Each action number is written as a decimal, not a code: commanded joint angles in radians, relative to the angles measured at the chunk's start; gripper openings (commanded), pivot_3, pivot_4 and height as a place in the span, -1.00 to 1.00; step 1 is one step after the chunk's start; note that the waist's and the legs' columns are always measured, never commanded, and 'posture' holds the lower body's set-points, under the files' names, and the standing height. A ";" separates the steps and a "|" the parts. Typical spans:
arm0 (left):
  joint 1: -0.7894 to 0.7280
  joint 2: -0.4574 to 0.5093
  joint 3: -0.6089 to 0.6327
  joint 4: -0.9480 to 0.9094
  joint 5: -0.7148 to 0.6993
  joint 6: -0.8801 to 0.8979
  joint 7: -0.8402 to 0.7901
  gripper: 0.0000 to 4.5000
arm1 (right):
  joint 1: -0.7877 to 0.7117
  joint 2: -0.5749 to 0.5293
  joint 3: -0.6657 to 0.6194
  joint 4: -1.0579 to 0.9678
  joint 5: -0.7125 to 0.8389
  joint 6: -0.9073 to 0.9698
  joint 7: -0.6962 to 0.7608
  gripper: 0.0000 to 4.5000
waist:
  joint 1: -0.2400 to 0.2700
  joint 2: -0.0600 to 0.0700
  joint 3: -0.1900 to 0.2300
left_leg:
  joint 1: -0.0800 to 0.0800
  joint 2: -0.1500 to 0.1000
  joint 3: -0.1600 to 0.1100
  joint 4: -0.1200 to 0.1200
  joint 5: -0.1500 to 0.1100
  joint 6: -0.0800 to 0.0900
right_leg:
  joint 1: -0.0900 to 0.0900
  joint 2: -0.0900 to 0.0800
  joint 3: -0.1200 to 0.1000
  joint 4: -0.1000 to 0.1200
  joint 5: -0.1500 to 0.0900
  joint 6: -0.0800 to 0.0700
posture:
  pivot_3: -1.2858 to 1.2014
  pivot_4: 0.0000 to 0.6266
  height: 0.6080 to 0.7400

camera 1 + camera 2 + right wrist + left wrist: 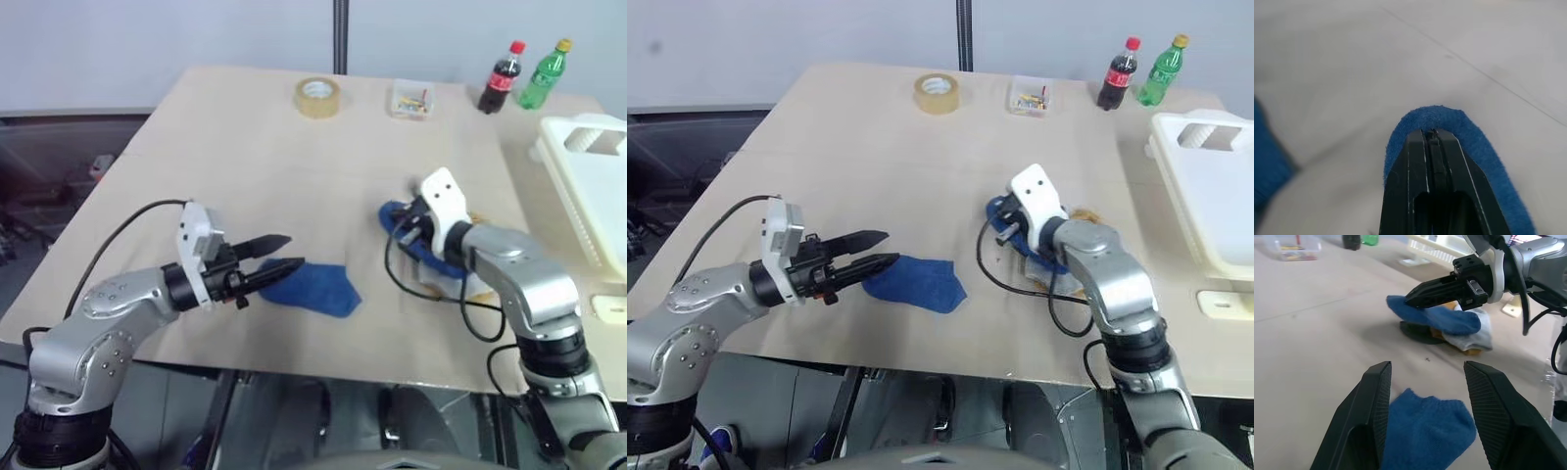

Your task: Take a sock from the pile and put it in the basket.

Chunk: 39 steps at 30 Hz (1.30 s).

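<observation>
Your right claw (1415,297) is clamped on a blue sock (1436,319) atop the pile (1459,335); your left claw (277,253) hovers released over another blue sock (315,289) near the table's (245,157) front edge.

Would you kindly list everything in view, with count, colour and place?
sock: one, royal blue, on the pile, pinched by right jaws
second sock: one, blue, flat by left jaws
pile: grey, yellow, dark socks, table's right
basket: one, white, right edge
tape roll: one, tan, far side
clear box: one, colourful bits, far side
bottles: two, red-capped dark, green, far right
table: one, beige
left gripper: open
right gripper: shut
</observation>
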 commanded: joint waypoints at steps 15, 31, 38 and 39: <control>0.239 -0.014 0.182 -0.076 0.065 0.023 0.221 0.11 | -0.388 0.364 0.219 0.852 -0.145 -0.716 0.122 -0.18 | 0.002 0.001 0.001 | 0.001 -0.001 -0.002 -0.003 0.001 -0.003 | -0.001 0.002 0.000 0.000 0.000 0.000 | 0.03 -0.52 1.00; -0.256 -0.130 -0.076 0.426 0.259 0.007 0.342 0.11 | -0.019 0.070 0.097 0.187 -0.090 -0.273 0.122 0.20 | -0.004 0.001 0.000 | 0.000 -0.004 -0.003 -0.003 0.001 -0.002 | -0.002 -0.002 -0.002 0.002 0.000 0.000 | 0.03 -0.52 1.00; -0.331 -0.130 -0.165 0.574 0.333 -0.044 0.233 0.11 | -0.043 0.149 0.108 0.373 -0.103 -0.272 0.064 0.20 | -0.016 0.001 0.000 | 0.001 -0.003 -0.001 -0.003 0.001 -0.002 | -0.002 -0.002 0.000 0.003 0.000 0.000 | 0.03 -0.52 1.00; -0.340 -0.135 -0.182 0.593 0.345 -0.048 0.220 0.11 | -0.048 0.155 0.111 0.395 -0.104 -0.281 0.065 0.20 | -0.014 0.001 0.000 | 0.000 -0.003 -0.001 -0.003 0.001 -0.002 | -0.003 -0.002 0.000 0.003 0.000 0.000 | 0.03 -0.52 1.00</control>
